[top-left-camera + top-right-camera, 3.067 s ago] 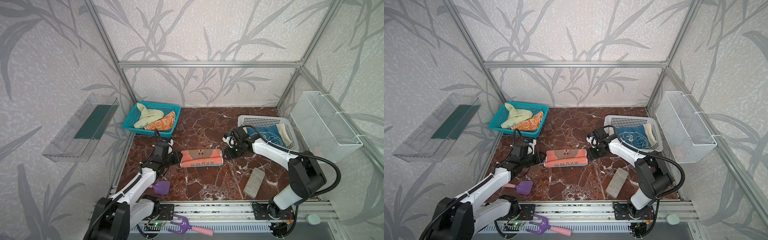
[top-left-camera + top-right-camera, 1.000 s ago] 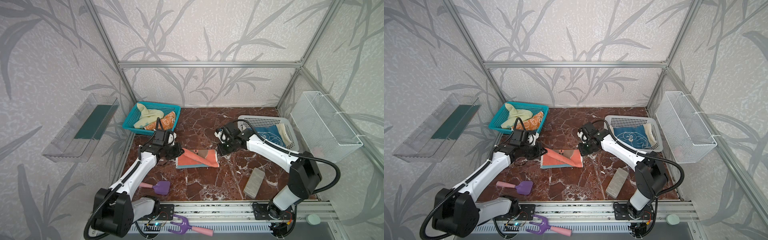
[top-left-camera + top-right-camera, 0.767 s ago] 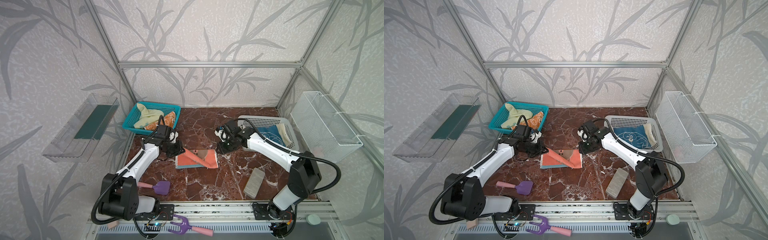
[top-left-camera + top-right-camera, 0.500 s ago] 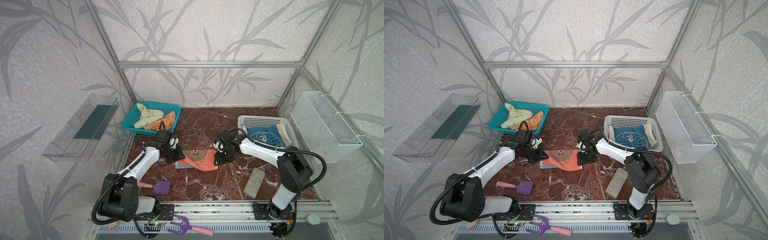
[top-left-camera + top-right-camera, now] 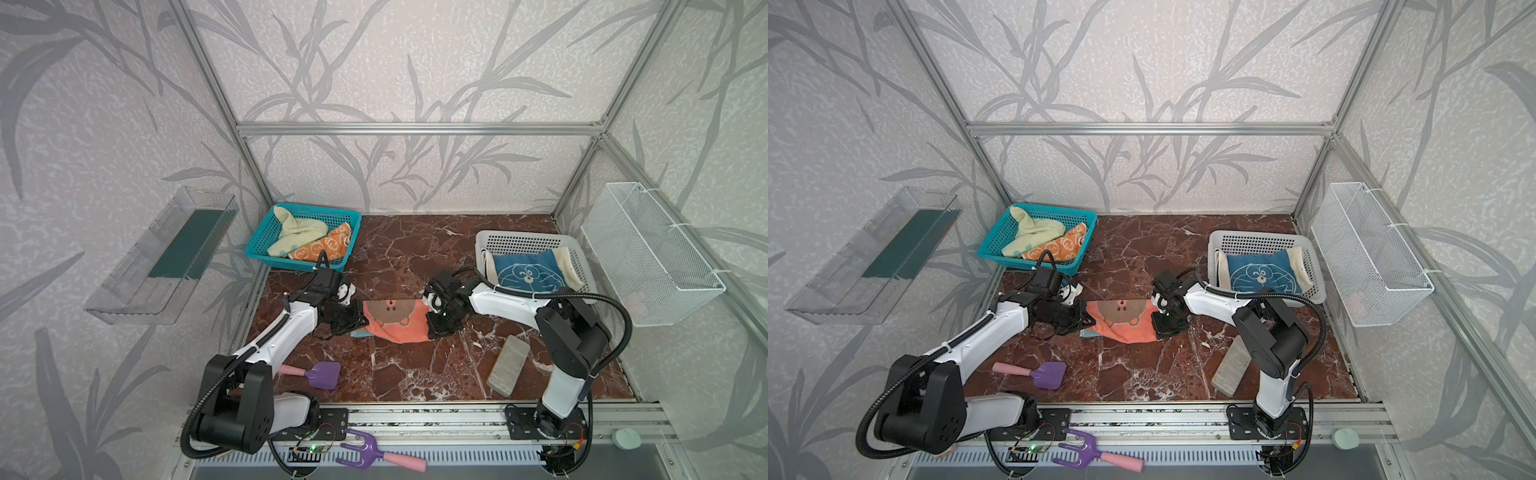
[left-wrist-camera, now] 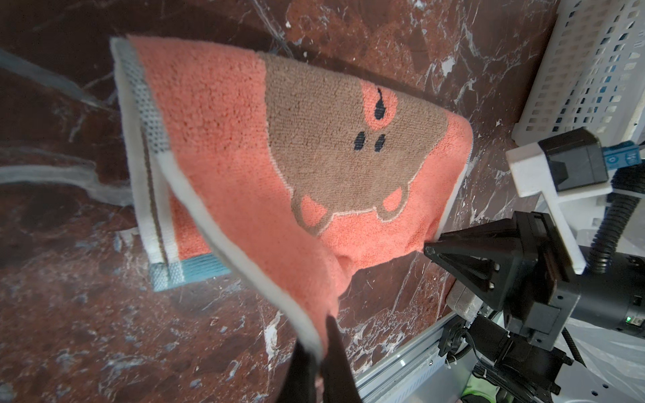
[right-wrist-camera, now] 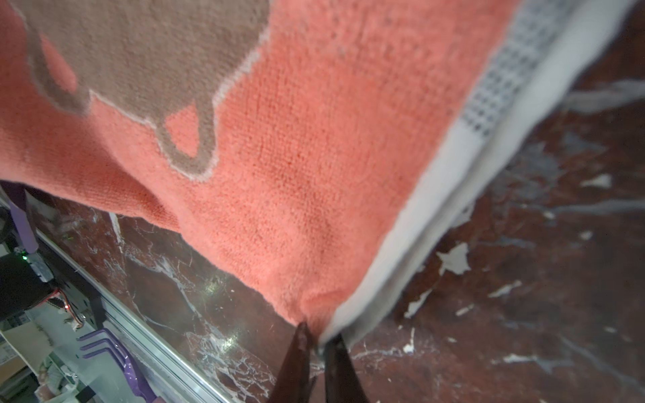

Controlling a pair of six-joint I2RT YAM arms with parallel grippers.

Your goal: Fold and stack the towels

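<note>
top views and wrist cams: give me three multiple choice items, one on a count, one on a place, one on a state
1. How many towels lie in the teal basket? A one; B two; C four.
2. Where is the blue cat towel? A in the teal basket; B in the white basket; C held up by a gripper.
3. How is the salmon bear towel held? A by nothing, lying untouched; B by one gripper alone; C pinched by both the left gripper and the right gripper.

Key: 1 B, a pale yellow towel and an orange towel are inside. 2 B, it lies there in both top views. 3 C, each wrist view shows fingertips shut on a corner.
</note>
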